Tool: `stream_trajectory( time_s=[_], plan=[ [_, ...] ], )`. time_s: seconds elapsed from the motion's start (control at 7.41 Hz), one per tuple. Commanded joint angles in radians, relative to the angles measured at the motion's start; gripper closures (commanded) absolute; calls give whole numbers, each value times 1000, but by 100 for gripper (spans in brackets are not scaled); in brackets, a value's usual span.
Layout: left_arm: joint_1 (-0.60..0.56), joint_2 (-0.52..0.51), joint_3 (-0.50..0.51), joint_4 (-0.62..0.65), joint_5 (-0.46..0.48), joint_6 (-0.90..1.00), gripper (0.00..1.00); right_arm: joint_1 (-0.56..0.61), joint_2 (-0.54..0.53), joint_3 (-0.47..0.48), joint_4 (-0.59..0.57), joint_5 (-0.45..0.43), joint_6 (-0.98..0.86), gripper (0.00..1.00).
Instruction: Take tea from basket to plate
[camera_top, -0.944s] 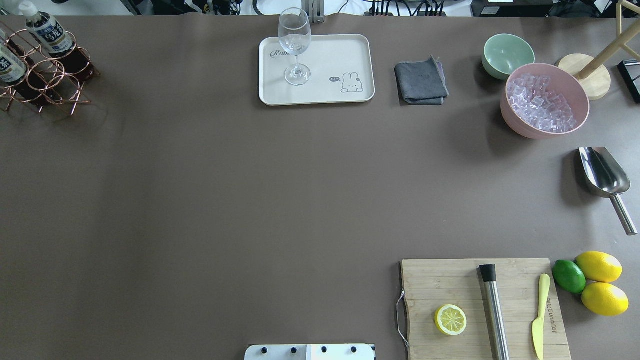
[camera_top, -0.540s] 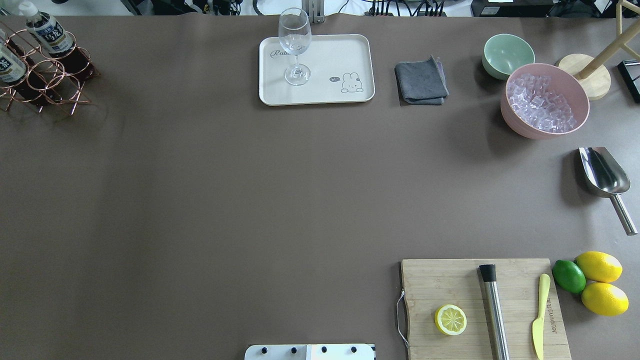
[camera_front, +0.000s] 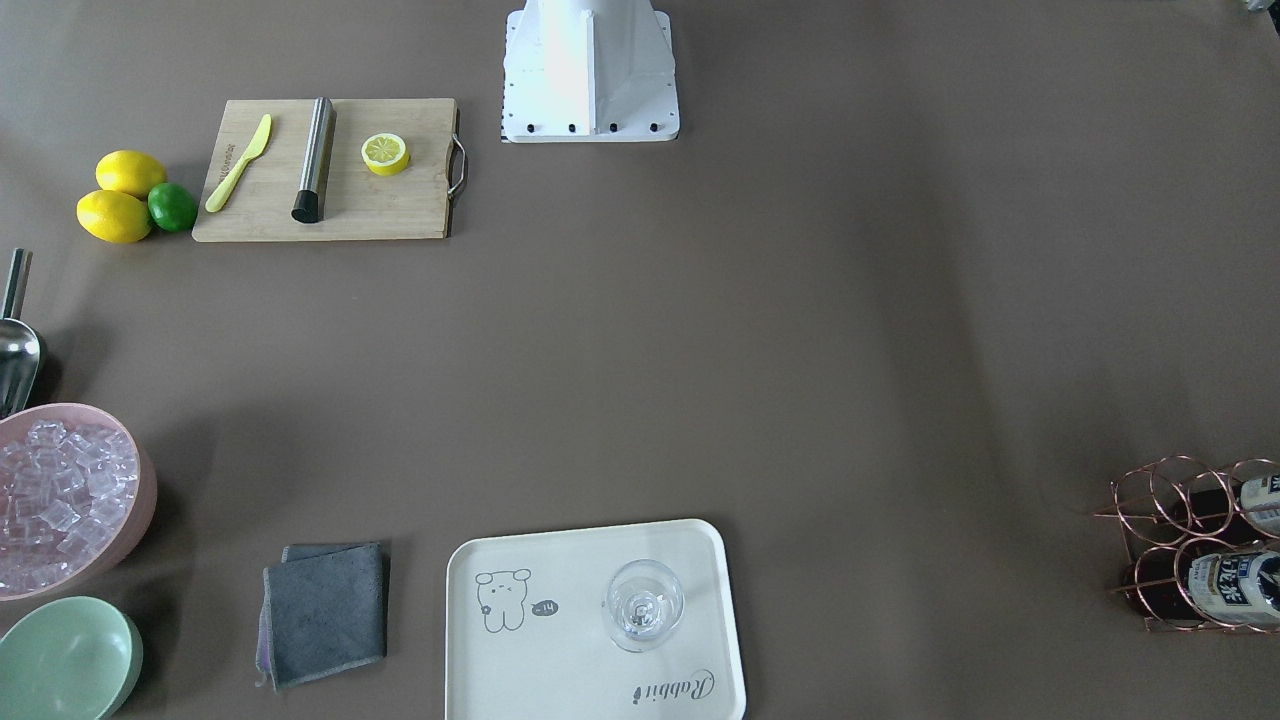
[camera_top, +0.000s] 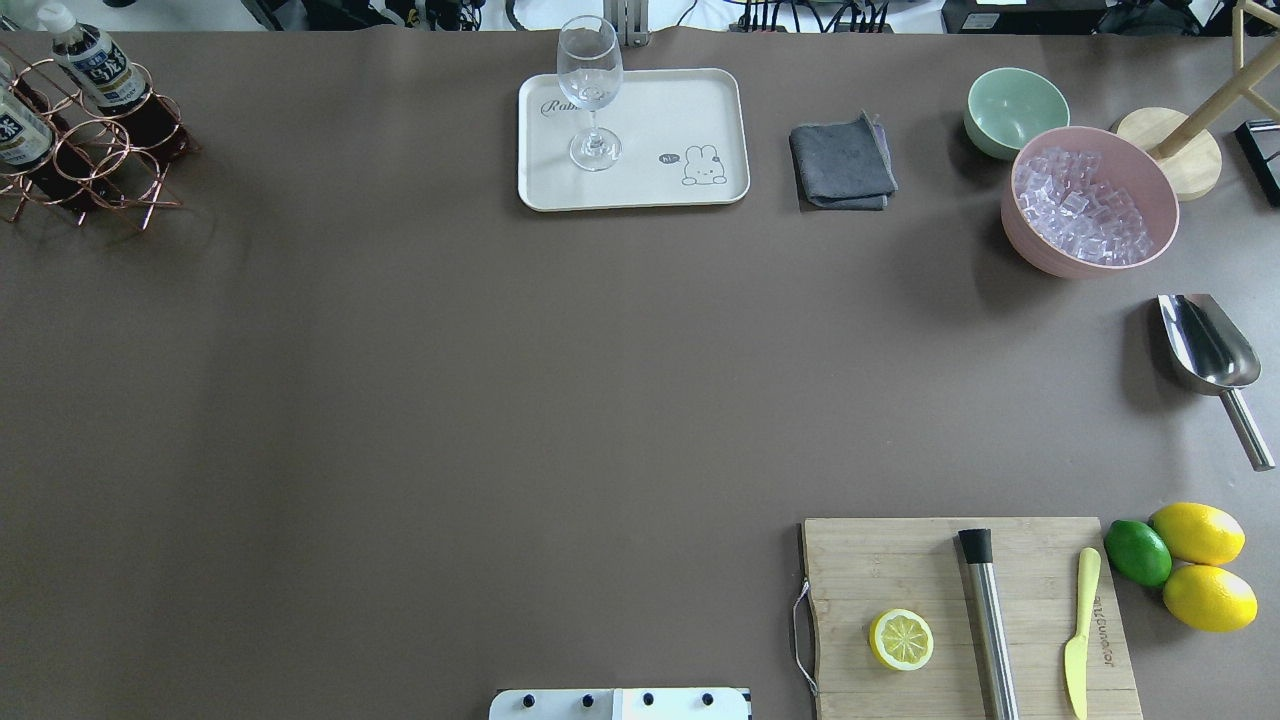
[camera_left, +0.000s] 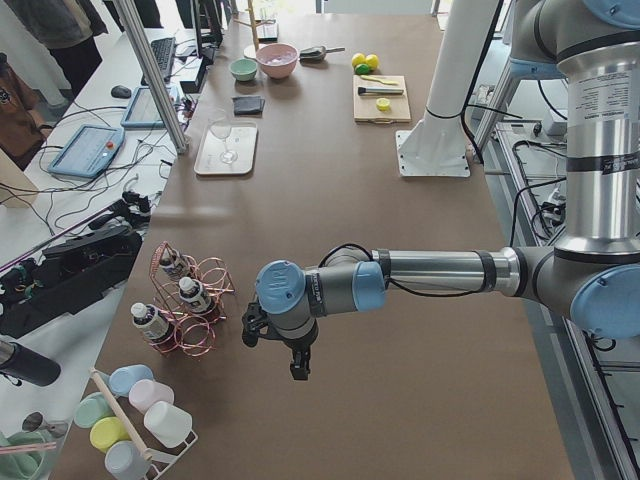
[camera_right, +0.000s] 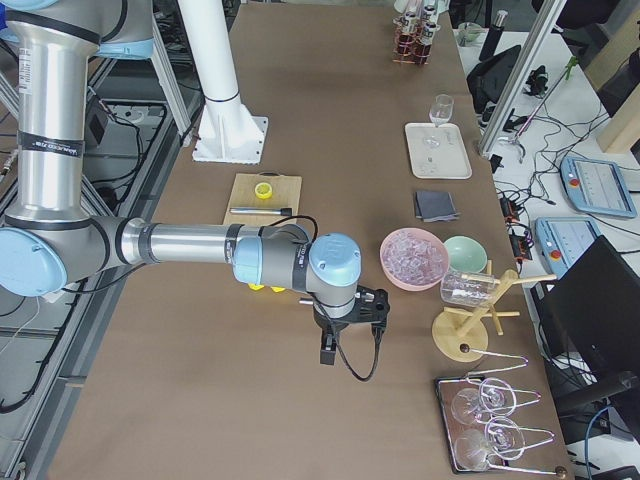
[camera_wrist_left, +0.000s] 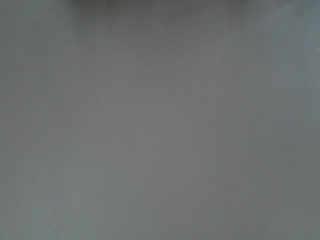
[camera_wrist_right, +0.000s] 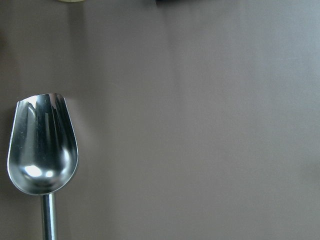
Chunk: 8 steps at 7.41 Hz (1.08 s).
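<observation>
Three tea bottles (camera_top: 98, 72) with white caps and dark drink stand in the copper wire basket (camera_top: 92, 150) at the far left corner; the exterior left view shows three (camera_left: 192, 294). The cream plate (camera_top: 665, 125) lies at the far middle and carries a clear stemmed glass (camera_top: 590, 90). My left gripper (camera_left: 296, 368) hangs over bare table a short way from the basket (camera_left: 205, 305); I cannot tell if it is open. My right gripper (camera_right: 326, 354) hangs near the pink bowl (camera_right: 414, 258); I cannot tell its state. Neither gripper shows in the overhead or front views.
A grey cloth (camera_top: 842, 165), a green bowl (camera_top: 1015, 110) and a pink bowl of ice (camera_top: 1090, 200) lie at the far right. A metal scoop (camera_top: 1205, 345) is at the right edge. A cutting board (camera_top: 900, 560) with lemon half, muddler and knife lies near right, beside lemons and a lime.
</observation>
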Motion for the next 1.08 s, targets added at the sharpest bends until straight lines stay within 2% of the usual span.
stream_trajectory(
  time_s=[0.0, 0.4, 0.54, 0.81, 0.94],
  plan=[
    [0, -2, 0, 0, 0, 0, 2, 0, 2, 1, 1, 5, 0, 0],
    [0, -3, 0, 0, 0, 0, 2, 0, 0, 53, -3, 10, 0, 0],
    [0, -3, -5, 0, 0, 0, 2, -2, 1, 83, -3, 40, 0, 0],
    [-8, 0, -20, 5, -3, -11, 2, -24, 12, 116, 4, 186, 2, 0],
    [-21, -14, -24, 0, -12, -126, 2, -61, 26, 139, 6, 241, 9, 0]
  ],
)
